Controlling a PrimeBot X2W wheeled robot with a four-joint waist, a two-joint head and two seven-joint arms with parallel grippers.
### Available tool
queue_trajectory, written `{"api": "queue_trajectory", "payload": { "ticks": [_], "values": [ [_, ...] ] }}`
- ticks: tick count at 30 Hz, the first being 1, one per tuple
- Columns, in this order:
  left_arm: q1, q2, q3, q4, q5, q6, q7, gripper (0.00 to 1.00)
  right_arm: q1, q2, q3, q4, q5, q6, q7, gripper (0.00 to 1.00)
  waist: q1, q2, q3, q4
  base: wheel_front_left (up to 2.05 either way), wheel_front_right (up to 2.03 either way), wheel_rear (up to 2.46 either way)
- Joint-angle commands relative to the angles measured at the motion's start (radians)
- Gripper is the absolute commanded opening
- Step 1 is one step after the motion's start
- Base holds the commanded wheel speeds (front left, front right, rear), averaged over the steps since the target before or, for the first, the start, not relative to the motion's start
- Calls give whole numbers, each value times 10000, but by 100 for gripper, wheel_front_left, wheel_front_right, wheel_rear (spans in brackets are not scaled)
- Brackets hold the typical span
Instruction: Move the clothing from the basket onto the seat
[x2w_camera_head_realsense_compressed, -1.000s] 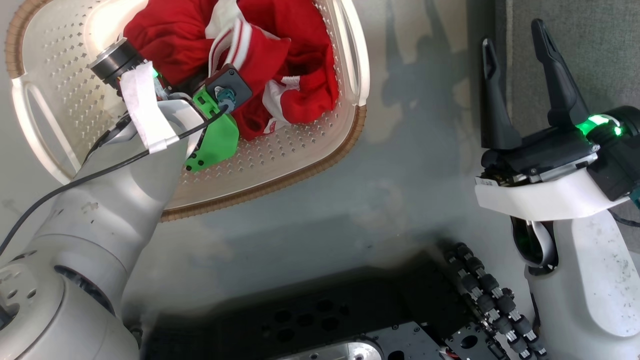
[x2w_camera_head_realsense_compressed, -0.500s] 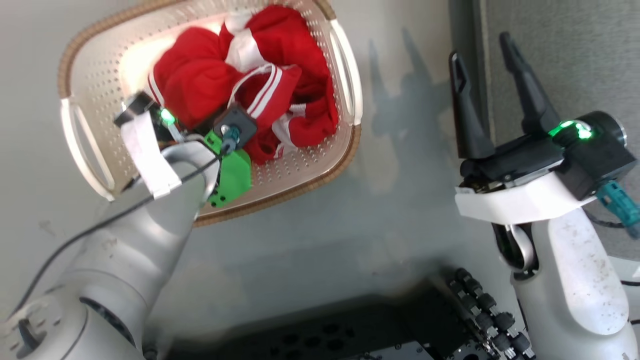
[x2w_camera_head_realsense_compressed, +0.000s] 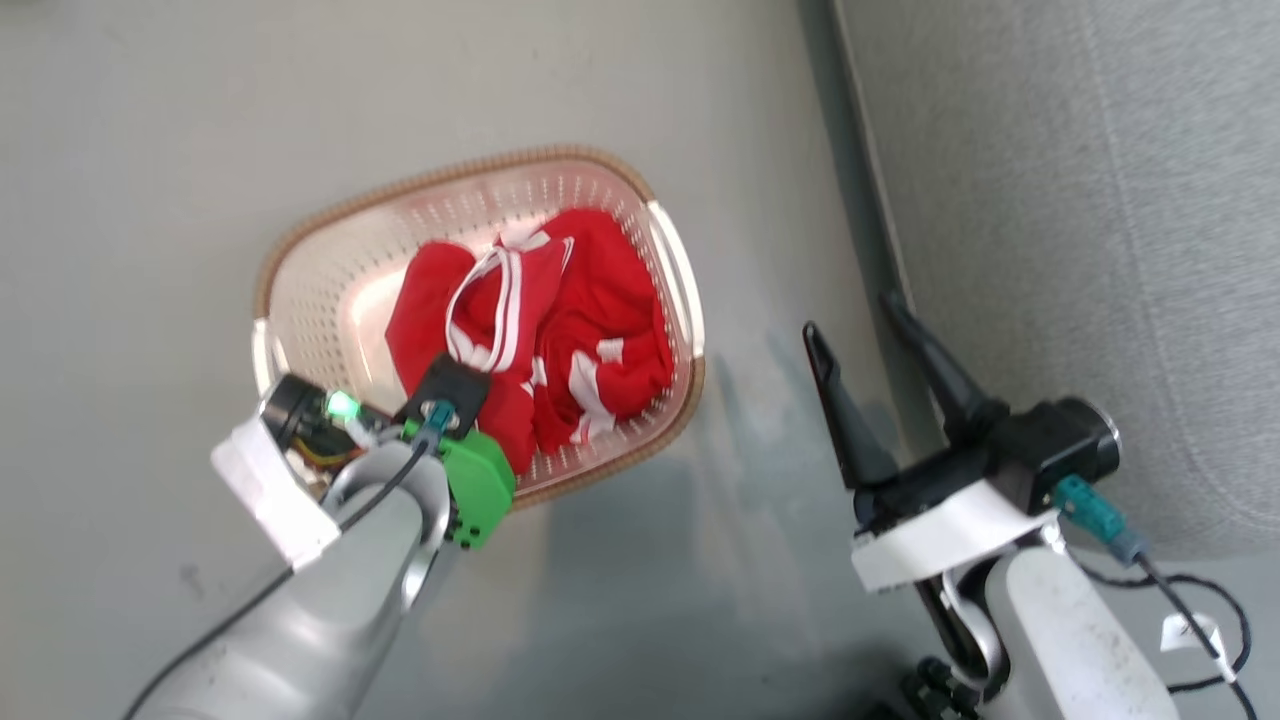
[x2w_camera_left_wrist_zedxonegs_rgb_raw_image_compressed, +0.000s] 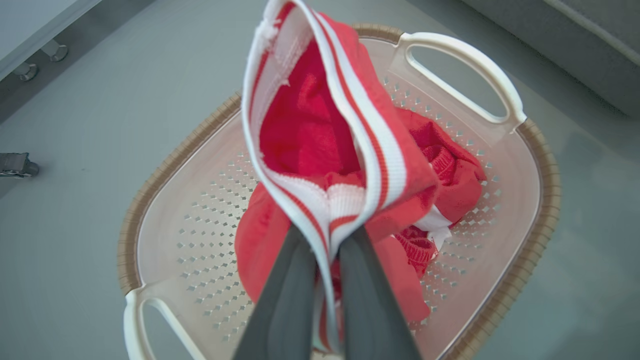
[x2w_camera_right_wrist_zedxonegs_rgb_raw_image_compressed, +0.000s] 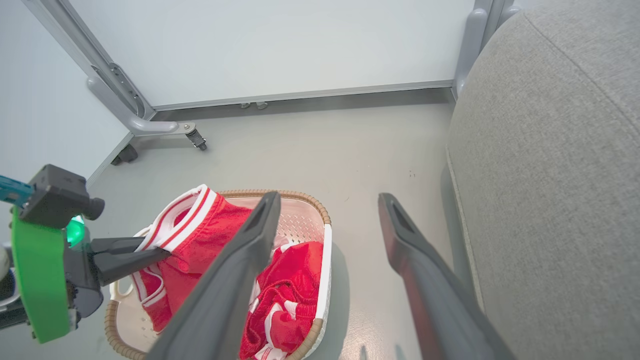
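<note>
Tightly around clothing (x2w_camera_left_wrist_zedxonegs_rgb_raw_image_compressed: 310, 145), left tool (x2w_camera_left_wrist_zedxonegs_rgb_raw_image_compressed: 327, 237).

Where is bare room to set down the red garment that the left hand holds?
The seat is bare where visible. The floor strip between basket and seat is free too. Inside the basket, clothing crowds the seat-side half.

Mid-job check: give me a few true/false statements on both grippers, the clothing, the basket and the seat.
The left gripper is shut on a white-striped band of the clothing. True.
The right gripper holds a garment. False: its jaws stand open and empty.
The basket is emptied. False: red clothing lies in it.
The seat is to the basket's right in the head view. True.
The basket stands on the seat. False: it stands on the floor.
</note>
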Motion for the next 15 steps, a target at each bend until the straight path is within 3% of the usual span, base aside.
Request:
{"api": "queue_trajectory", "payload": {
  "ticks": [1,15],
  "values": [
    [492,71,170,-262,-65,64,-34,0,367,-40,66,160,-4,-3,-49,100,0,0,-2203,83,0,0,0],
    [3568,282,1759,-2355,-317,27,-33,0,2578,-49,639,1195,-62,-3,-49,100,0,0,-6068,189,0,0,0]
  ]
}}
